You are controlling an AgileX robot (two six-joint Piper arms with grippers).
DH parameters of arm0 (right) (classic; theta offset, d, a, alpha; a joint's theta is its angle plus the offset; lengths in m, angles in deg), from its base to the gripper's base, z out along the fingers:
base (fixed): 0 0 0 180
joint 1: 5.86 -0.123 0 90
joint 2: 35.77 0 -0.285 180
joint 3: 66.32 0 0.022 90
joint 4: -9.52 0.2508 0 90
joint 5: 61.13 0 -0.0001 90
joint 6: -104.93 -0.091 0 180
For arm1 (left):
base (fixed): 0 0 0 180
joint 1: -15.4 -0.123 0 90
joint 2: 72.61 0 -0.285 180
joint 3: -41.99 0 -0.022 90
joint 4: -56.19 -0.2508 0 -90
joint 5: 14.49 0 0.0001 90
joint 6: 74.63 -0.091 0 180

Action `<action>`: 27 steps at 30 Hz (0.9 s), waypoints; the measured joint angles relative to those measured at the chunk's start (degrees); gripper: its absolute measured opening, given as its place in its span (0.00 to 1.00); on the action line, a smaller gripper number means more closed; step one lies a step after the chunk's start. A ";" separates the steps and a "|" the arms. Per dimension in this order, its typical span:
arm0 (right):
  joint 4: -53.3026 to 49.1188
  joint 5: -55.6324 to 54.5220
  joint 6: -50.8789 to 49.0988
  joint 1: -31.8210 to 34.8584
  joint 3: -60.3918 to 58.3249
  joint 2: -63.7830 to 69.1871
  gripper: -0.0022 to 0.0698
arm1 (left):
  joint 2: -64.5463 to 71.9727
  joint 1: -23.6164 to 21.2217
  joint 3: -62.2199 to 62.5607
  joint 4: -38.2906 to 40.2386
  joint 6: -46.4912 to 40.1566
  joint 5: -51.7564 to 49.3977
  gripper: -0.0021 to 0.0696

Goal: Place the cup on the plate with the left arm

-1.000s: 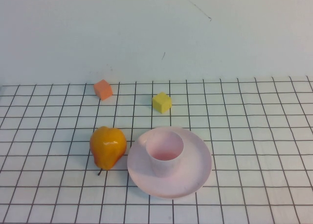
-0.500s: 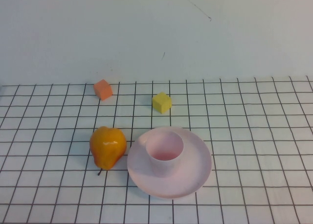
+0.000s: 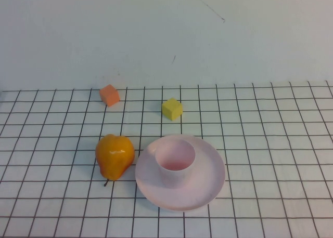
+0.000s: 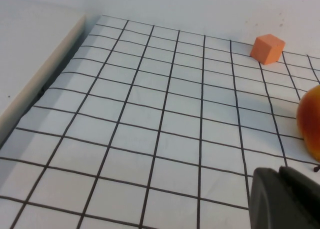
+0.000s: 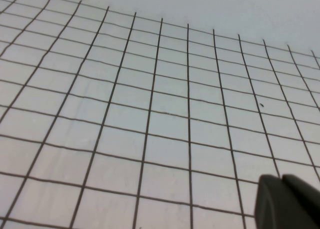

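Cup: the cup (image 3: 176,158) stands upright on the plate, a little left of the plate's middle, low in the centre of the high view; nothing holds it.
Plate: the plate (image 3: 210,178) lies flat on the gridded table (image 3: 270,144), its rim showing all round the cup.
Pear: the orange pear (image 3: 114,156) lies just beside the plate's left edge; whether they touch I cannot tell. Its side also shows at the right edge of the left wrist view (image 4: 311,121).
Cubes: the yellow cube (image 3: 172,108) sits above the plate, apart from it; the orange cube (image 3: 110,95) is further up and left, near the wall (image 4: 267,48).
Left gripper: the left gripper (image 4: 285,199) shows only as a dark tip in its wrist view's lower right corner, over bare grid; it is closed, holding nothing.
Right gripper: the right gripper (image 5: 287,202) is likewise a dark tip in the lower right corner of its own view, above bare grid; it is closed, holding nothing.
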 joint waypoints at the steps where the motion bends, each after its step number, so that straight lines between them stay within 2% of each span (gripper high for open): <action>1: 0.00 0.00 0.00 0.00 0.00 0.00 0.03 | 0.00 0.00 0.00 0.15 -0.10 0.00 0.03; 5: 0.00 0.00 0.00 0.00 0.00 0.00 0.03 | 0.00 0.08 0.00 1.00 -0.31 0.00 0.03; 7: 0.00 0.00 0.00 0.00 0.00 0.00 0.03 | 0.00 0.08 0.00 1.10 -3.10 0.00 0.03; 12: 0.00 0.00 0.00 0.00 0.00 0.00 0.03 | 0.00 0.08 0.00 2.82 -26.14 0.00 0.03; 15: 0.00 0.00 0.00 0.00 0.00 0.00 0.03 | 0.00 0.08 0.00 6.49 -31.30 0.09 0.03; 18: 0.00 0.00 0.00 0.00 0.00 0.00 0.03 | 0.00 0.08 0.00 7.19 -29.13 0.34 0.03; 23: 0.00 0.00 0.00 0.00 0.00 0.00 0.03 | 0.00 0.08 0.00 5.33 -16.76 0.43 0.03; 27: 0.00 0.00 0.00 0.00 0.00 0.00 0.03 | 0.00 0.08 0.00 5.33 -14.85 0.29 0.03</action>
